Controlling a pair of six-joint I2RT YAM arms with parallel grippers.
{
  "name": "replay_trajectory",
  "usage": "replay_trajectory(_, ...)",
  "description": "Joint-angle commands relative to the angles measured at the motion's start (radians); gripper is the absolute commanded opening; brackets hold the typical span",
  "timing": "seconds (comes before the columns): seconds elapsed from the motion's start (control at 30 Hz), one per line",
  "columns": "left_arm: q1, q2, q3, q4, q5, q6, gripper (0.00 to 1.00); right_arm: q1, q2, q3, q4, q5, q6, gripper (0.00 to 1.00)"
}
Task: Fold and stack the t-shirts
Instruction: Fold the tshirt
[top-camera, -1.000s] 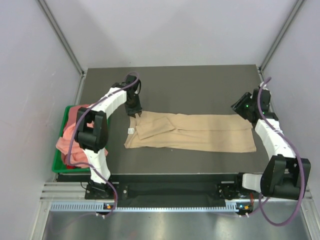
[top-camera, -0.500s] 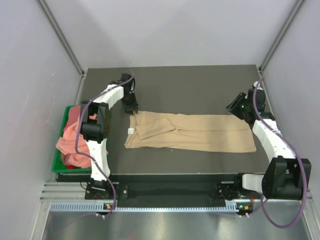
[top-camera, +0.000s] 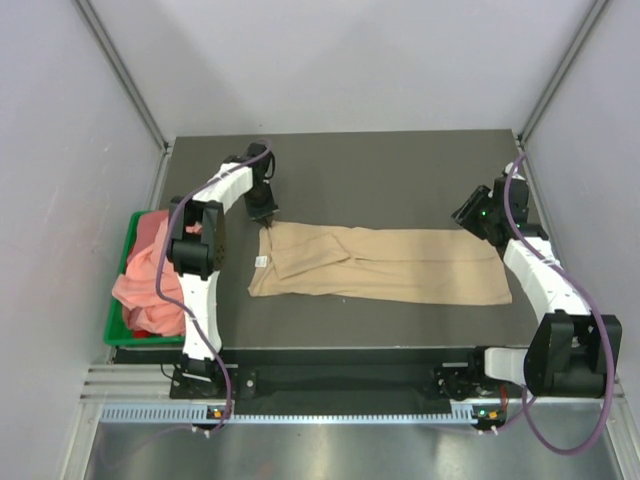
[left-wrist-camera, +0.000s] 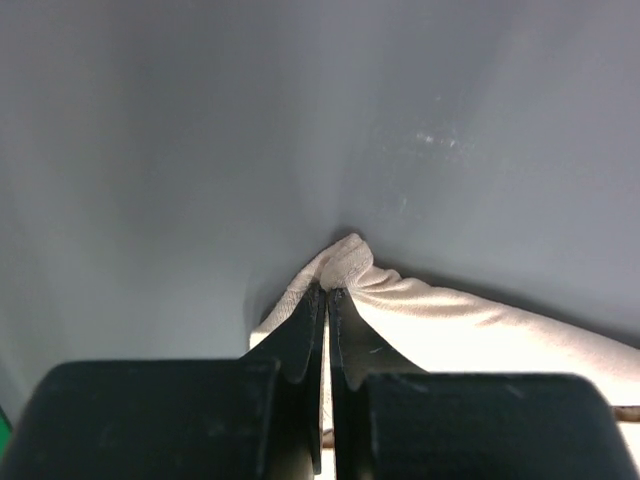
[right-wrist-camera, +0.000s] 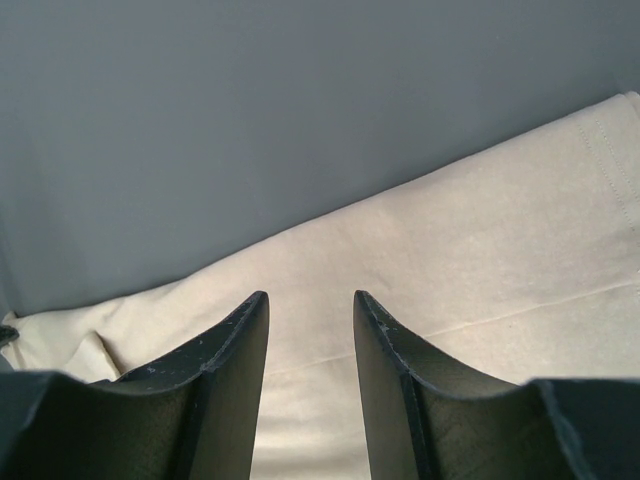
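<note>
The left gripper pinches the tan t-shirt at its far label-end corner, jaws closed on cloth; the right gripper hangs half-open over its opposite end.

A dark table carries a folded tan t-shirt.

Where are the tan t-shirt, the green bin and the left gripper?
tan t-shirt (top-camera: 400, 265), top view, middle of the cloth.
green bin (top-camera: 130, 341), top view, near rim.
left gripper (left-wrist-camera: 327, 292), left wrist view, between its fingertips.
</note>
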Motion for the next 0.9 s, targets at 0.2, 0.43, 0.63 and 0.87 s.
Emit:
replay_trajectory(0.2, 0.013, 0.175, 0.208, 0.077, -0.074, -0.015, 0.00, 0.016, -0.003, 0.053, 0.049, 0.044, 0.014, 0.41)
replay_trajectory(0.43, 0.013, 0.301, 0.428, 0.241, -0.041, -0.064, 0.00, 0.017, 0.034, 0.102, 0.046, 0.090, 0.023, 0.41)
replay_trajectory(0.63, 0.016, 0.381, 0.529, 0.541, 0.102, -0.151, 0.00, 0.020, 0.063, 0.093, 0.105, 0.090, 0.051, 0.41)
replay_trajectory(0.87, 0.017, 0.504, 0.611, 1.009, 0.232, -0.350, 0.00, 0.024, 0.108, 0.101, 0.175, 0.093, 0.066, 0.41)
